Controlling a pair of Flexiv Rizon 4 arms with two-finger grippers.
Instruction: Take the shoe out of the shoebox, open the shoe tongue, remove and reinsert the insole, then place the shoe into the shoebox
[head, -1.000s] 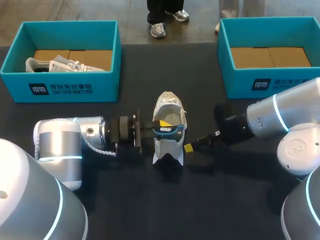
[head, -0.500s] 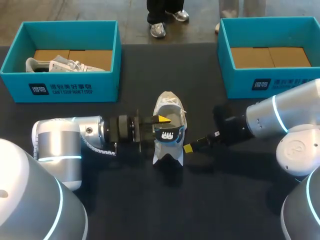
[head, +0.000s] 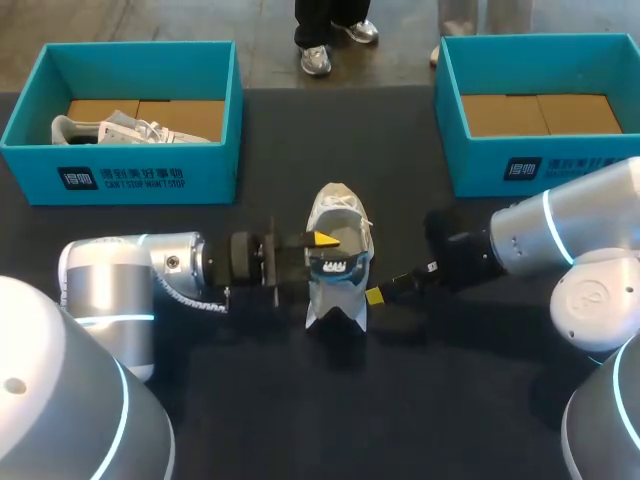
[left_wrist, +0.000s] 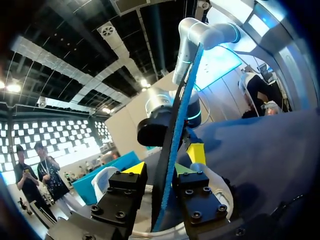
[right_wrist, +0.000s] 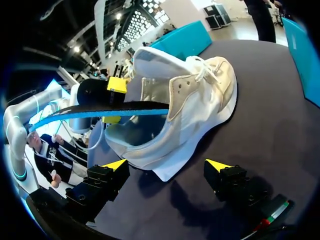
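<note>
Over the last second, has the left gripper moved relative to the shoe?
Yes. The left gripper, holding the insole, has shifted slightly toward the toe of the shoe.

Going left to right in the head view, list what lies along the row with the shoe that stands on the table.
Across that row: left arm → white shoe → right arm.

You have the white shoe (head: 338, 212) at the table's middle, toe far, heel near. The dark, blue-edged insole (head: 338, 267) stands on edge across its opening. At the far side, the teal left shoebox (head: 150, 176) holds a second white shoe (head: 130, 130); the teal right shoebox (head: 480, 170) shows its cardboard floor
</note>
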